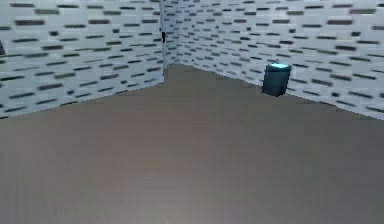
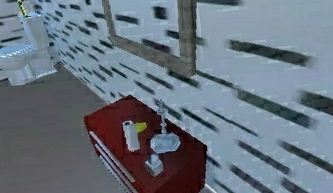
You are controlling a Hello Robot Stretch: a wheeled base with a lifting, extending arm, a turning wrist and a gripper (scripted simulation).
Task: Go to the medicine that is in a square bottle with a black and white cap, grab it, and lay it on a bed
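In the forward view a bare brown floor (image 1: pixel 190 160) runs up to walls (image 1: pixel 80 50) of white bricks with grey and black ones mixed in. At the upper right a dark bin (image 1: pixel 276 79) with a blue-green top stands on the floor by the wall. In the arm side view a white toilet (image 2: pixel 21 59) stands at the upper left, with a little yellow-green thing (image 2: pixel 23 9) on its tank. A mirror (image 2: pixel 148 21) in a wooden frame hangs on the brick wall at the top middle. Below it, at the lower middle, a red cabinet (image 2: pixel 120 167) stands against the wall. On its top are a white roll (image 2: pixel 131 134) with some yellow on it, a tall thin grey thing (image 2: pixel 161 112), a round grey dish (image 2: pixel 164 142) and, nearest the bottom edge, a small pale boxy thing (image 2: pixel 155 167). It is too small to tell if this is the medicine bottle. How the gripper's jaws stand I cannot tell.
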